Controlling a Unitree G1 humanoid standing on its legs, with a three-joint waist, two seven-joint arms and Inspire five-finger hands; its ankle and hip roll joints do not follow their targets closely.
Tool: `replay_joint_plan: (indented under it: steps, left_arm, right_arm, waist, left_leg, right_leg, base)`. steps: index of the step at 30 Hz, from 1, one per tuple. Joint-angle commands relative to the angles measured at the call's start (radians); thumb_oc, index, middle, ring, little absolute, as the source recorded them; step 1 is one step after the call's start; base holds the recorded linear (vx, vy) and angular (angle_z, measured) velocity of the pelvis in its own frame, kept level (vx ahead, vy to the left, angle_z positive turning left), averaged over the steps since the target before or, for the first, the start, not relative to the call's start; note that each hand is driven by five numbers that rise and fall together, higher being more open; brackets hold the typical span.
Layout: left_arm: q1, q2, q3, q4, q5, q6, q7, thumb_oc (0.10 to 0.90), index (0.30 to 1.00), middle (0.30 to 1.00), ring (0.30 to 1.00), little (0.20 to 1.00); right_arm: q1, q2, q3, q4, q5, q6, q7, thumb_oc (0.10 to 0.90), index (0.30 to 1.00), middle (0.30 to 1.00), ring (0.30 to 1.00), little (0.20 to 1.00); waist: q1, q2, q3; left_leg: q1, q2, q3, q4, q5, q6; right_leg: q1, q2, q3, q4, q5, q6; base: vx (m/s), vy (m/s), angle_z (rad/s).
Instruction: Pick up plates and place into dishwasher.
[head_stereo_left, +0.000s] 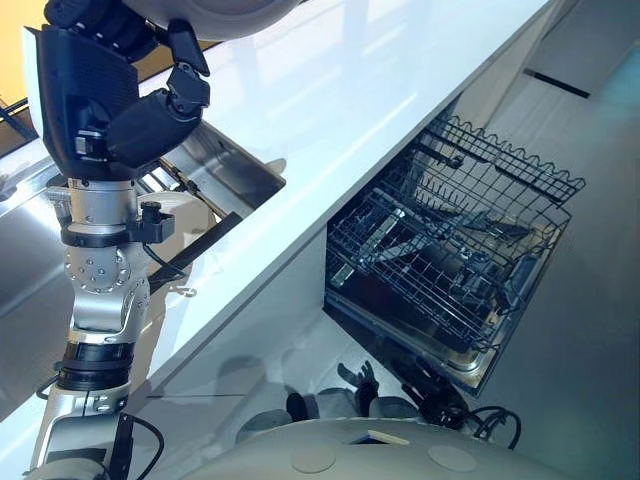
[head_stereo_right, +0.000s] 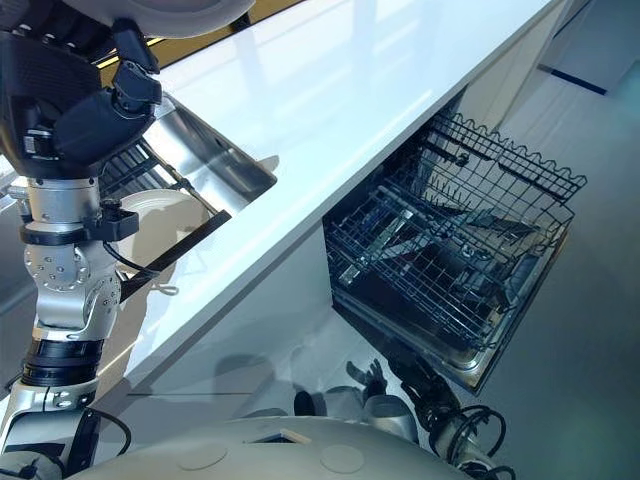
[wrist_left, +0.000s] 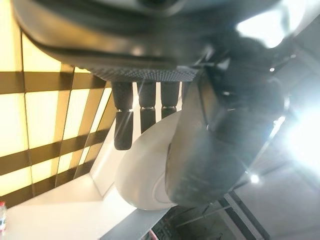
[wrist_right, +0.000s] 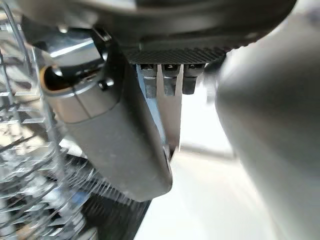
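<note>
My left hand (head_stereo_left: 110, 110) is raised above the sink, shut on a white plate (wrist_left: 142, 180). In the left wrist view its fingers (wrist_left: 122, 125) lie on one face of the plate and the thumb on the other. The plate's rim (head_stereo_left: 240, 12) shows past the hand at the top of the left eye view. A second white plate (head_stereo_right: 160, 215) lies in the sink. The dishwasher's wire rack (head_stereo_left: 450, 250) is pulled out at the right, with dark items in it. My right hand (head_stereo_left: 358, 383) hangs low in front of the dishwasher, open and holding nothing.
A long white counter (head_stereo_left: 330, 90) runs from the steel sink (head_stereo_left: 215, 175) to the far right, above the dishwasher. The dishwasher's door (head_stereo_left: 470, 365) lies open under the rack. Grey floor (head_stereo_left: 590, 350) spreads to the right of the rack.
</note>
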Motion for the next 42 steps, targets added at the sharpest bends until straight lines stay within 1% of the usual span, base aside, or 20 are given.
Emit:
replay_joint_plan:
  steps: [1, 3, 5, 7, 11, 12, 13, 15, 16, 18, 21, 22, 23, 24, 25, 27, 30, 33, 37, 42]
  left_arm:
    - [-0.122, 0.013, 0.017, 0.027, -0.025, -0.091, -0.017, 0.1, 0.3, 0.3, 0.3, 0.2]
    - [-0.109, 0.022, 0.014, 0.042, -0.006, -0.093, -0.02, 0.1, 0.3, 0.3, 0.3, 0.2]
    - [-0.106, 0.024, 0.012, 0.046, 0.003, -0.095, -0.016, 0.1, 0.3, 0.3, 0.3, 0.2]
    - [-0.104, 0.053, -0.016, 0.092, 0.033, -0.094, 0.003, 0.1, 0.3, 0.3, 0.3, 0.2]
    - [-0.099, 0.079, -0.044, 0.166, 0.09, -0.091, 0.042, 0.1, 0.3, 0.3, 0.3, 0.2]
    - [-0.102, 0.081, -0.049, 0.187, 0.09, -0.093, 0.048, 0.1, 0.3, 0.3, 0.3, 0.2]
    - [-0.104, 0.08, -0.05, 0.214, 0.101, -0.081, 0.056, 0.1, 0.3, 0.3, 0.3, 0.2]
    - [-0.106, 0.08, -0.051, 0.222, 0.105, -0.085, 0.06, 0.1, 0.3, 0.3, 0.3, 0.2]
    - [-0.113, 0.082, -0.048, 0.294, 0.092, -0.083, 0.064, 0.1, 0.3, 0.3, 0.3, 0.2]
    - [-0.12, 0.079, -0.038, 0.351, 0.085, -0.089, 0.067, 0.1, 0.3, 0.3, 0.3, 0.2]
    - [-0.132, 0.059, -0.012, 0.409, 0.089, -0.082, 0.084, 0.1, 0.3, 0.3, 0.3, 0.2]
    - [-0.134, 0.058, -0.011, 0.414, 0.087, -0.082, 0.087, 0.1, 0.3, 0.3, 0.3, 0.2]
    - [-0.136, 0.048, 0.0, 0.422, 0.098, -0.077, 0.099, 0.1, 0.3, 0.3, 0.3, 0.2]
    - [-0.138, 0.041, 0.003, 0.43, 0.108, -0.079, 0.112, 0.1, 0.3, 0.3, 0.3, 0.2]
    - [-0.146, 0.037, 0.009, 0.433, 0.123, -0.074, 0.141, 0.1, 0.3, 0.3, 0.3, 0.2]
    - [-0.15, 0.034, 0.011, 0.413, 0.147, -0.051, 0.183, 0.1, 0.3, 0.3, 0.3, 0.2]
    - [-0.156, 0.027, 0.007, 0.382, 0.172, -0.027, 0.213, 0.1, 0.3, 0.3, 0.3, 0.2]
    - [-0.168, 0.023, -0.018, 0.355, 0.182, -0.012, 0.213, 0.1, 0.3, 0.3, 0.3, 0.2]
    - [-0.189, 0.015, -0.081, 0.32, 0.185, -0.001, 0.2, 0.1, 0.3, 0.3, 0.3, 0.2]
    - [-0.218, 0.019, -0.163, 0.286, 0.226, -0.003, 0.17, 0.1, 0.3, 0.3, 0.3, 0.2]
  right_arm:
    - [-0.024, 0.033, 0.003, -0.189, 0.176, 0.127, 0.341, 0.8, 0.9, 0.9, 0.9, 0.9]
    - [0.007, 0.041, 0.017, -0.305, 0.22, 0.196, 0.52, 0.8, 0.9, 0.9, 0.9, 0.9]
    - [0.014, 0.038, 0.022, -0.326, 0.22, 0.205, 0.56, 0.8, 0.9, 0.9, 0.9, 0.9]
    - [0.027, -0.043, 0.035, -0.451, 0.177, 0.219, 0.8, 0.8, 0.9, 0.9, 0.9, 0.9]
    - [-0.002, -0.194, -0.011, -0.579, 0.284, 0.182, 0.914, 0.8, 0.9, 0.9, 0.9, 0.9]
    - [-0.012, -0.217, -0.029, -0.6, 0.292, 0.177, 0.929, 0.8, 0.9, 0.9, 0.9, 0.9]
    - [-0.022, -0.245, -0.05, -0.618, 0.28, 0.125, 0.938, 0.8, 0.9, 0.9, 0.9, 0.9]
    - [-0.026, -0.255, -0.058, -0.621, 0.283, 0.124, 0.938, 0.8, 0.9, 0.9, 0.9, 0.9]
    - [-0.064, -0.304, -0.122, -0.653, 0.304, 0.061, 0.858, 0.8, 0.9, 0.9, 0.9, 0.9]
    - [-0.102, -0.327, -0.186, -0.669, 0.319, -0.006, 0.767, 0.8, 0.9, 0.9, 0.9, 0.9]
    - [-0.161, -0.325, -0.281, -0.733, 0.271, -0.13, 0.6, 0.8, 0.9, 0.9, 0.9, 0.9]
    - [-0.165, -0.325, -0.285, -0.739, 0.267, -0.137, 0.584, 0.8, 0.9, 0.9, 0.9, 0.9]
    - [-0.184, -0.315, -0.309, -0.769, 0.228, -0.178, 0.524, 0.8, 0.9, 0.9, 0.9, 0.9]
    - [-0.192, -0.31, -0.323, -0.791, 0.171, -0.234, 0.455, 0.8, 0.9, 0.9, 0.9, 0.9]
    - [-0.206, -0.326, -0.34, -0.821, 0.042, -0.369, 0.308, 0.8, 0.9, 0.9, 0.9, 0.9]
    - [-0.215, -0.351, -0.345, -0.87, -0.083, -0.482, 0.162, 0.8, 0.9, 0.9, 0.9, 0.9]
    - [-0.246, -0.359, -0.314, -0.964, -0.146, -0.492, 0.125, 0.8, 0.9, 0.9, 0.9, 0.9]
    - [-0.294, -0.368, -0.246, -1.033, -0.178, -0.462, 0.13, 0.8, 0.9, 0.9, 0.9, 0.9]
    - [-0.387, -0.392, -0.15, -1.034, -0.217, -0.431, 0.064, 0.8, 0.9, 0.9, 0.9, 0.9]
    - [-0.5, -0.42, -0.072, -1.026, -0.248, -0.442, -0.043, 0.8, 0.9, 0.9, 0.9, 0.9]
  waist:
    - [-0.003, 0.027, -0.042]
    - [-0.009, 0.019, -0.038]
    - [-0.011, 0.017, -0.038]
    - [-0.016, 0.004, -0.03]
    - [-0.022, -0.013, -0.021]
    - [-0.024, -0.015, -0.021]
    - [-0.026, -0.019, -0.021]
    - [-0.027, -0.019, -0.021]
    - [-0.034, -0.024, -0.023]
    - [-0.039, -0.024, -0.028]
    - [-0.05, -0.022, -0.034]
    - [-0.05, -0.021, -0.033]
    - [-0.054, -0.019, -0.035]
    - [-0.057, -0.017, -0.036]
    - [-0.063, -0.014, -0.037]
    - [-0.067, -0.009, -0.04]
    - [-0.064, -0.002, -0.042]
    - [-0.047, 0.003, -0.045]
    - [-0.015, 0.003, -0.051]
    - [0.014, 0.005, -0.058]
  left_leg:
    - [0.007, -0.069, -0.038, 0.011, -0.136, 0.041]
    - [0.002, -0.068, -0.034, 0.011, -0.135, 0.041]
    - [0.001, -0.067, -0.033, 0.011, -0.135, 0.041]
    - [-0.007, -0.063, -0.026, 0.015, -0.132, 0.039]
    - [-0.014, -0.057, -0.017, 0.024, -0.13, 0.033]
    - [-0.015, -0.056, -0.015, 0.026, -0.13, 0.033]
    - [-0.018, -0.054, -0.012, 0.031, -0.13, 0.031]
    - [-0.018, -0.054, -0.011, 0.031, -0.13, 0.031]
    - [-0.018, -0.05, -0.006, 0.034, -0.128, 0.028]
    - [-0.022, -0.046, 0.001, 0.037, -0.13, 0.026]
    - [-0.022, -0.039, 0.011, 0.041, -0.133, 0.024]
    - [-0.021, -0.038, 0.012, 0.041, -0.134, 0.024]
    - [-0.02, -0.037, 0.013, 0.044, -0.137, 0.025]
    - [-0.02, -0.035, 0.015, 0.047, -0.138, 0.024]
    - [-0.02, -0.033, 0.019, 0.055, -0.142, 0.025]
    - [-0.021, -0.03, 0.018, 0.062, -0.144, 0.025]
    - [-0.018, -0.027, 0.011, 0.071, -0.146, 0.024]
    - [-0.016, -0.026, -0.005, 0.075, -0.146, 0.022]
    - [-0.013, -0.026, -0.031, 0.078, -0.144, 0.015]
    - [-0.007, -0.025, -0.06, 0.063, -0.132, 0.005]
  right_leg:
    - [-0.127, -0.009, -0.04, 0.122, -0.052, 0.09]
    - [-0.133, -0.011, -0.047, 0.12, -0.049, 0.094]
    - [-0.134, -0.012, -0.049, 0.121, -0.049, 0.094]
    - [-0.139, -0.014, -0.054, 0.123, -0.05, 0.097]
    - [-0.138, -0.01, -0.059, 0.124, -0.051, 0.095]
    - [-0.136, -0.009, -0.058, 0.123, -0.052, 0.094]
    - [-0.133, -0.007, -0.058, 0.122, -0.053, 0.091]
    - [-0.132, -0.006, -0.058, 0.121, -0.053, 0.09]
    - [-0.122, 0.0, -0.054, 0.116, -0.057, 0.084]
    - [-0.117, 0.007, -0.049, 0.11, -0.06, 0.077]
    - [-0.104, 0.021, -0.04, 0.101, -0.068, 0.065]
    - [-0.103, 0.022, -0.04, 0.1, -0.068, 0.063]
    - [-0.1, 0.027, -0.035, 0.099, -0.072, 0.059]
    - [-0.099, 0.031, -0.031, 0.099, -0.074, 0.057]
    - [-0.093, 0.04, -0.021, 0.098, -0.081, 0.049]
    - [-0.087, 0.05, -0.011, 0.096, -0.085, 0.041]
    - [-0.076, 0.062, -0.006, 0.096, -0.094, 0.029]
    - [-0.062, 0.068, -0.013, 0.095, -0.103, 0.018]
    - [-0.041, 0.069, -0.034, 0.091, -0.11, 0.008]
    - [-0.018, 0.069, -0.066, 0.086, -0.119, 0.002]
  base:
    - [-0.03, -0.005, -0.17]
    - [-0.03, -0.011, -0.14]
    - [-0.03, -0.009, -0.06]
    - [-0.05, -0.029, -0.05]
    - [-0.01, -0.008, 0.0]
    - [0.0, 0.0, 0.0]
    - [0.0, 0.0, 0.0]
    - [0.0, 0.0, 0.0]
    - [0.0, 0.0, 0.0]
    - [0.0, 0.0, 0.0]
    - [0.01, -0.008, -0.03]
    - [0.02, -0.014, -0.05]
    - [0.02, -0.014, -0.06]
    - [0.03, -0.034, -0.05]
    - [0.03, -0.037, -0.02]
    - [0.03, -0.04, 0.01]
    - [0.04, -0.048, -0.02]
    - [0.04, -0.056, -0.02]
    - [0.05, -0.062, 0.07]
    - [0.04, -0.043, 0.19]
